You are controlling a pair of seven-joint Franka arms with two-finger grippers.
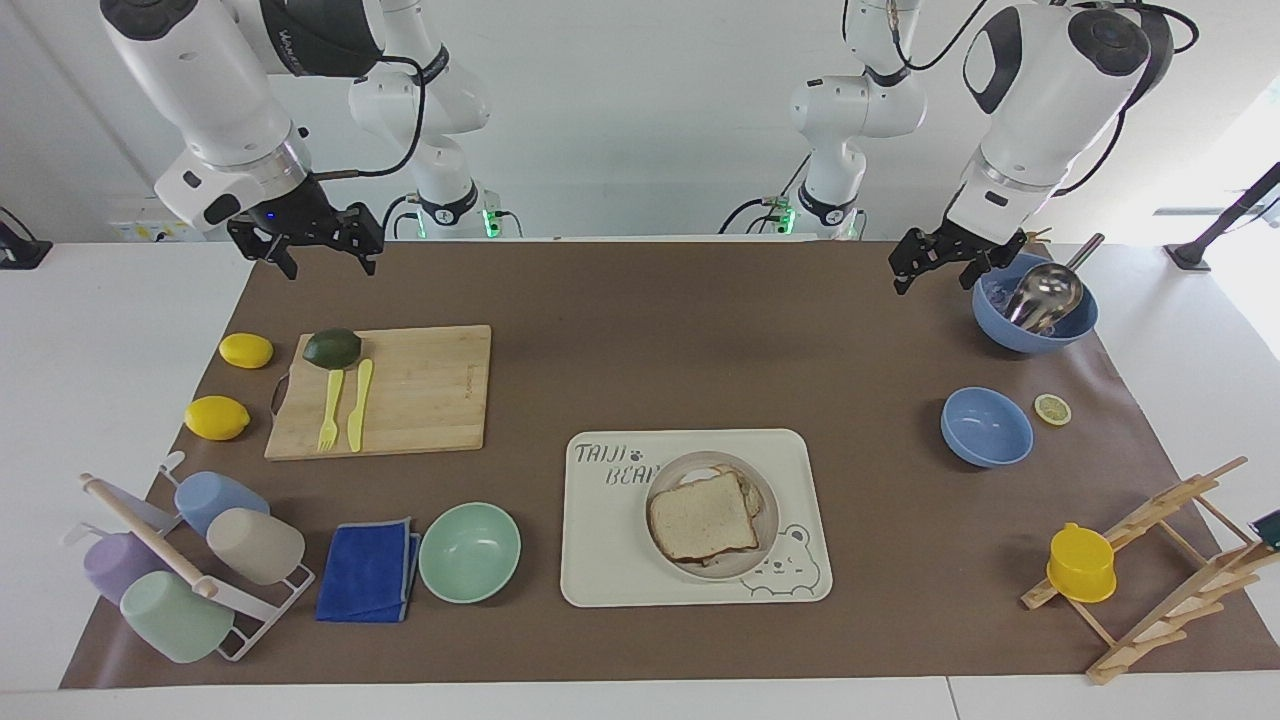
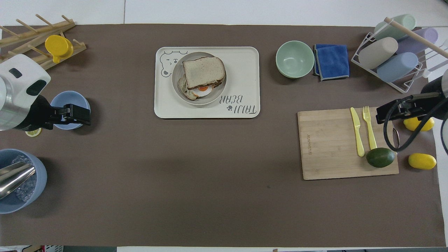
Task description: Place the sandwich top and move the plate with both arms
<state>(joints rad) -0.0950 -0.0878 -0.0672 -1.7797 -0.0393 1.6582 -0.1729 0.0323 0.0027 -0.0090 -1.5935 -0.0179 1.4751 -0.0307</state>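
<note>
**Q:** Jaws first: what do you read on each gripper?

**A:** You see the left gripper (image 1: 936, 262) raised in the air with its fingers spread and nothing between them. It hangs over the brown mat near the empty blue bowl, at the left arm's end of the table. On the right gripper (image 1: 318, 247) you have two fingers pointing down with a clear gap and nothing gripped. It hangs over the cutting board's handle end; that arm waits.

**Q:** Where do you log the sandwich top?

**A:** You find the sandwich top (image 1: 702, 516) lying flat on the stack, covering most of the egg toast (image 2: 196, 91) beneath; yolk and white peek out on the side nearer the robots.

**Q:** And the plate?

**A:** You log the plate (image 1: 760, 498) inside the bear tray (image 1: 610, 540), near the printed bear. Neither gripper touches it; both are well apart from it.

**Q:** What neighbours do you note?

**A:** You note the mint bowl (image 1: 469, 552) beside the tray toward the right arm's end, with the blue cloth (image 1: 368, 570) touching it. An empty blue bowl (image 1: 986, 427) sits toward the left arm's end, a lemon slice (image 1: 1052, 408) just beside it.
</note>
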